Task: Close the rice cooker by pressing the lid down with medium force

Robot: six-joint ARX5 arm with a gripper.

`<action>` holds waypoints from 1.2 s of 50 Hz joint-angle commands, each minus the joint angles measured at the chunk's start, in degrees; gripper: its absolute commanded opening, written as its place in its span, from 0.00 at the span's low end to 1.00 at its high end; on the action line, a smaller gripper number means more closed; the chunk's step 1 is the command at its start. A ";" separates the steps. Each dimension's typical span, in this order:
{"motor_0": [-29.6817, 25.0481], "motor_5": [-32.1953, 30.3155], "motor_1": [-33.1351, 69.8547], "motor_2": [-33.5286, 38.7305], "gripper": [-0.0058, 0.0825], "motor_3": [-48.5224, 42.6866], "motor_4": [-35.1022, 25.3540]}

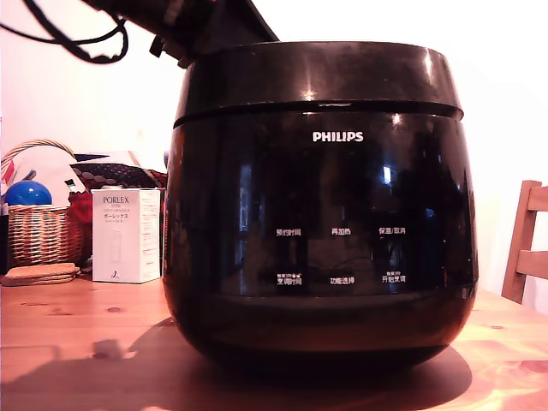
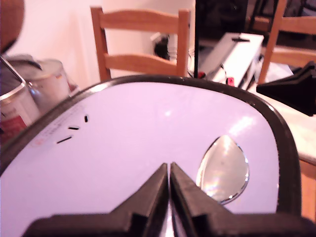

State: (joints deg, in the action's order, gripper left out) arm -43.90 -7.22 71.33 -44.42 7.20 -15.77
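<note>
Pincer (image 2: 169, 173) tips pressed together, nothing between them, sitting on or just above the lid (image 2: 148, 143); contact itself hard to judge from the wrist view. Lid top reads pale and glossy here, dark rim around it, three short dark slots on one side and a shiny teardrop-shaped button (image 2: 223, 169) just beside the pincer tips. In the exterior view the black arm (image 1: 201, 26) reaches in over the top of the lid (image 1: 317, 77) from the exterior view's left, cable looping off it. Lid sits not quite shut on the rice cooker (image 1: 321, 223), a narrow dark gap between the two. Cooker stands upright on the wooden table (image 1: 77, 342), front facing the camera, PHILIPS logo and two rows of white labels visible. Behind it on the exterior view's left: white PORLEX box (image 1: 126, 235), wicker basket (image 1: 38, 231) with a blue ball (image 1: 27, 193). Wooden chair (image 1: 527, 244) at the exterior view's right edge.
</note>
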 commanded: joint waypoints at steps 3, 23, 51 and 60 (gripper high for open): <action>0.00 -0.52 4.28 8.13 0.04 -1.70 1.29; -0.17 -0.74 5.62 12.07 0.04 1.81 1.22; 0.04 2.64 4.24 3.23 0.04 6.56 1.99; 3.08 2.58 3.52 -1.49 0.04 8.24 5.99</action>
State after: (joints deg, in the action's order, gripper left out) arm -42.61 -4.49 74.04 -44.34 14.98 -10.55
